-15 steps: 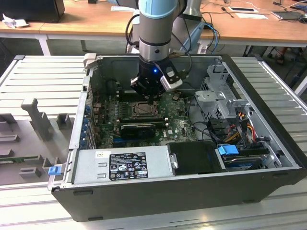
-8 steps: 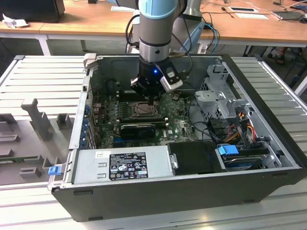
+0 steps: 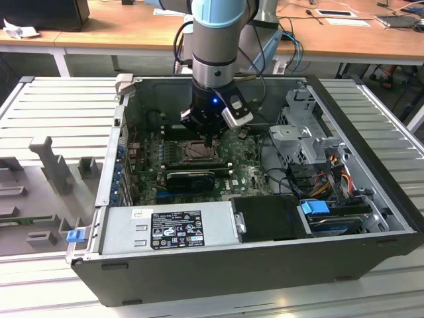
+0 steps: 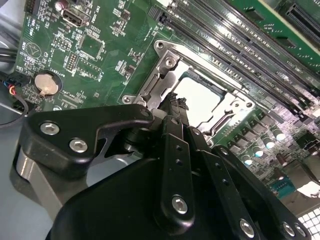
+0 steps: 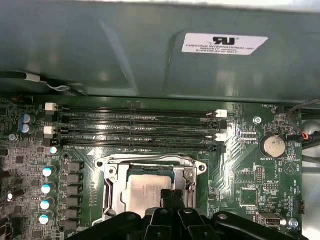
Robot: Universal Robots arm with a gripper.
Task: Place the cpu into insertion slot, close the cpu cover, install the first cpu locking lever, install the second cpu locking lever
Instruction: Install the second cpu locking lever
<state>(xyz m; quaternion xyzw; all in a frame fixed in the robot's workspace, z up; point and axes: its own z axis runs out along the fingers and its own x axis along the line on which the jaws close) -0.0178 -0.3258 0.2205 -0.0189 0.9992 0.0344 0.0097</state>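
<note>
Gripper (image 5: 172, 200) pinched narrow, holding nothing, over the cpu (image 5: 145, 192).
The cpu seems seated in the insertion slot (image 5: 112, 187) under the cpu cover (image 5: 190, 176); a hard push could bend it.

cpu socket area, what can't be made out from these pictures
- Near edge of the cpu and cpu cover, first wrist view: hidden behind the gripper.
- Locking levers' state, exterior view: socket too small, partly under the gripper.
- Gripper-cpu contact, second wrist view: fingertips block it.
</note>
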